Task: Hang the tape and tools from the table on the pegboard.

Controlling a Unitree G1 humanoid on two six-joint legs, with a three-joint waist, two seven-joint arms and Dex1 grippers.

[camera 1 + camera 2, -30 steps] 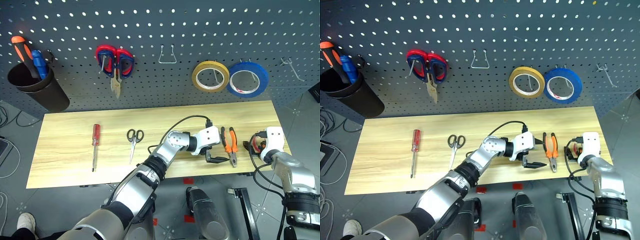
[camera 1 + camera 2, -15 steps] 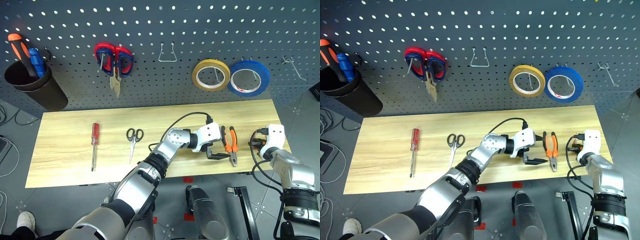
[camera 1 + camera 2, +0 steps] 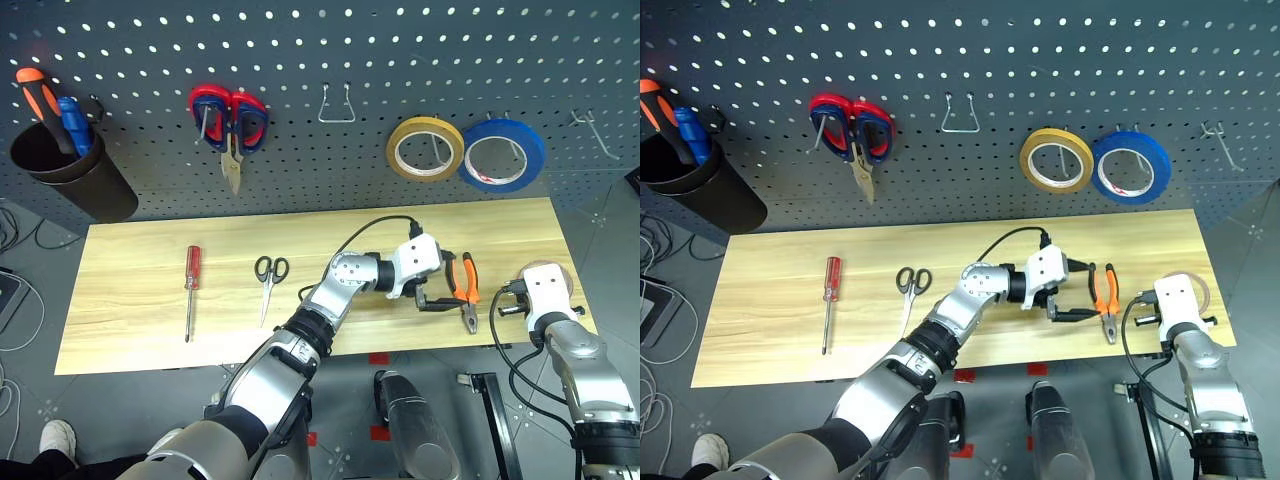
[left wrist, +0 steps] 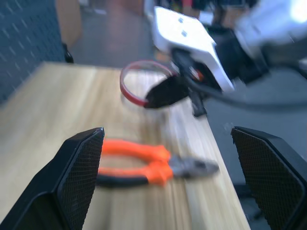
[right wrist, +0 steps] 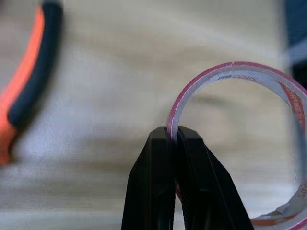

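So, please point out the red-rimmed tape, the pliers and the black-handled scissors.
Red-rimmed tape (image 5: 230, 67), right wrist view, upper rim.
Pliers (image 3: 462, 282), left eye view, orange handles.
Black-handled scissors (image 3: 268, 270), left eye view, finger loops.

red-rimmed tape (image 5: 240, 139), orange-black pliers (image 3: 463, 290), yellowish table (image 3: 140, 290)

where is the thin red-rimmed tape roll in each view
Left eye view: thin red-rimmed tape roll at the light wooden table's right end, behind the white right wrist.
Right eye view: same spot, right of the orange-and-black-handled pliers.
Left wrist view: red hoop beyond the pliers, pinched by the right gripper.
Right wrist view: ring clamped between the black fingers.
Shared landmark: the pliers.
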